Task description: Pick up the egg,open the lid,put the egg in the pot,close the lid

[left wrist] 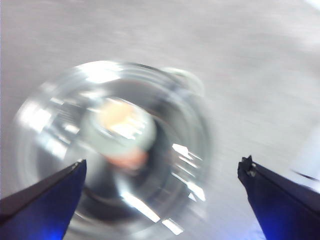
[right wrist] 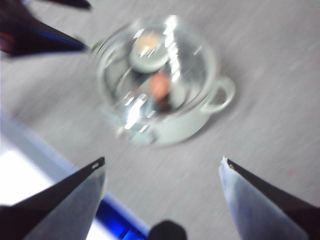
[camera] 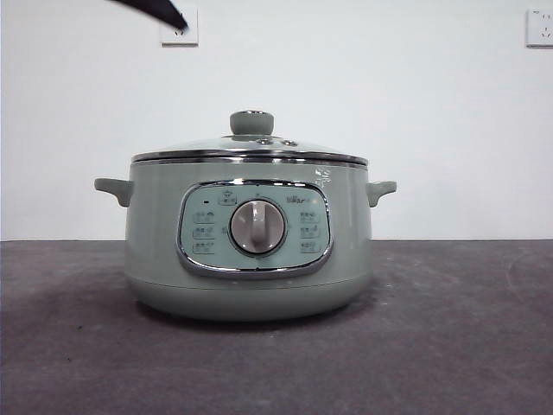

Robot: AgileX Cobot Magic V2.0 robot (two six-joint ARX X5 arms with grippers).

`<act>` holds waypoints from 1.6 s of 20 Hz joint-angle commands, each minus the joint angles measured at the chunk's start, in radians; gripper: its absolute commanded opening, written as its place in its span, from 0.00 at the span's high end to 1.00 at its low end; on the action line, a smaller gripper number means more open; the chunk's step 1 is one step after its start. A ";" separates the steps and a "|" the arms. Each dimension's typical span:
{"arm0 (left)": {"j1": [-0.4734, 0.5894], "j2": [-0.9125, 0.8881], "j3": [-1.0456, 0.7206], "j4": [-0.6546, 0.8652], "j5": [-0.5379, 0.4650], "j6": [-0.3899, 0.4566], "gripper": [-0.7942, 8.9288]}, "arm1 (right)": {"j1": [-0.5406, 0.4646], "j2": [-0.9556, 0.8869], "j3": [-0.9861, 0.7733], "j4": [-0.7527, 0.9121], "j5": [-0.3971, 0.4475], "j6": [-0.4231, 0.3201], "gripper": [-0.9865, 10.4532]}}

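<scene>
Tally made from three views: counted one pot (camera: 155,251), one lid (camera: 199,149), one egg (right wrist: 160,86) and two pincers. Found the pot standing upright on the grey bench (camera: 467,346), with two side handles, one dial (camera: 257,226) in a chrome-framed panel, and the lid seated flat on its rim, one pale green knob (camera: 251,123) on top. Noted two wall sockets behind, well apart.

Looked for the egg in the front view and could not find it, the pot wall hiding the inside. Found it only from above: a blurred reddish oval inside the pot, under the glass, beside the knob in the right wrist view, and a fainter reddish patch (left wrist: 127,159) under the glass in the left wrist view.

Saw the left pincer (left wrist: 164,161) spread wide, holding nothing, above the lid and clear of it. Saw the right pincer (right wrist: 163,160) likewise spread wide and holding nothing, high above the bench, well apart from the pot. Caught only one black arm tip (camera: 160,10) at the front view's upper edge; could not tell whose.
</scene>
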 commanded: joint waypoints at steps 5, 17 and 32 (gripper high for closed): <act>-0.004 -0.200 -0.008 -0.195 0.089 -0.026 0.40 | 0.002 0.035 -0.001 -0.068 -0.055 0.005 0.59; -0.004 -0.260 -0.008 -0.284 0.105 -0.022 0.92 | 0.002 0.037 -0.001 -0.067 -0.050 0.003 0.91; 0.129 -0.342 -0.028 -0.018 -0.042 0.071 0.92 | 0.002 0.037 -0.001 -0.067 -0.050 0.003 0.91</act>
